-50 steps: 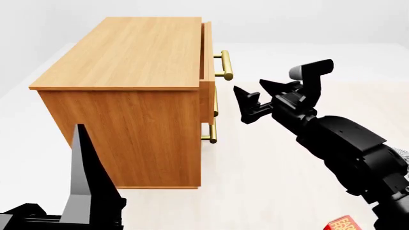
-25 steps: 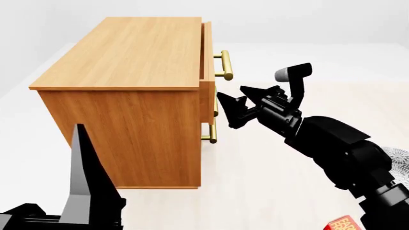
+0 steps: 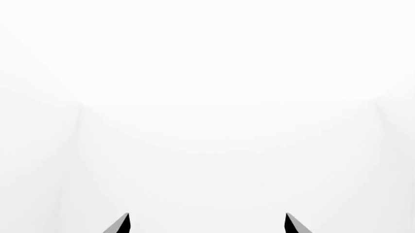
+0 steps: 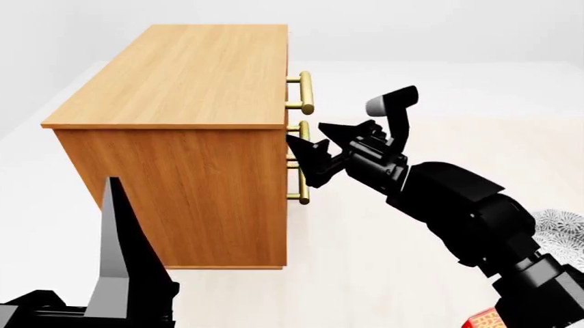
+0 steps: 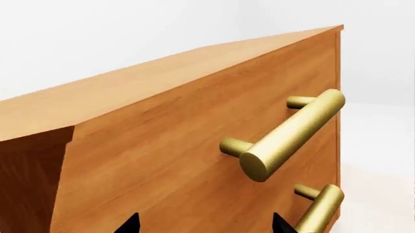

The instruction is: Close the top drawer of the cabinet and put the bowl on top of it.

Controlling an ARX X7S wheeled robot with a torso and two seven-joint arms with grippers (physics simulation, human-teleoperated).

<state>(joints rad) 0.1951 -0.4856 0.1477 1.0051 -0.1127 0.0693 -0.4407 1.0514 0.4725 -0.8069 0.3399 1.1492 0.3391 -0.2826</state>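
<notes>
Top drawer (image 5: 168, 145): pushed in, front level with the fronts beneath, no gap showing under the cabinet (image 4: 182, 75) top in either the head view or the right wrist view. Carries a brass bar handle (image 4: 306, 92), lying horizontal, standing proud of the wood on two short posts. Below it, in the right wrist view, the end of the second handle (image 5: 321, 206) on the next drawer down.

Cabinet: stands square on the pale floor (image 4: 383, 260), seen from its side panel in the head view, so the drawer fronts appear almost edge-on along its right-hand corner.

Right gripper (image 4: 308, 137): up against the cabinet front, just beneath the top handle, about level with the second one. Fingers spread apart, holding nothing. Cannot tell whether the tips touch the wood or only hover at it. In the right wrist view, two dark tips showing well apart against the drawer front.

Left gripper (image 3: 207, 224): low at the near side of the cabinet, clear of it. Two dark fingertips showing wide apart in the left wrist view, nothing between them, only blank white beyond.

Bowl (image 4: 561, 229): on the floor, well apart from the cabinet, off toward its front side. Only a speckled, patterned sliver visible past the right forearm; rest cut off by the frame.

Red object (image 4: 488, 320): on the floor near the right arm, mostly out of view, too little showing to identify.
</notes>
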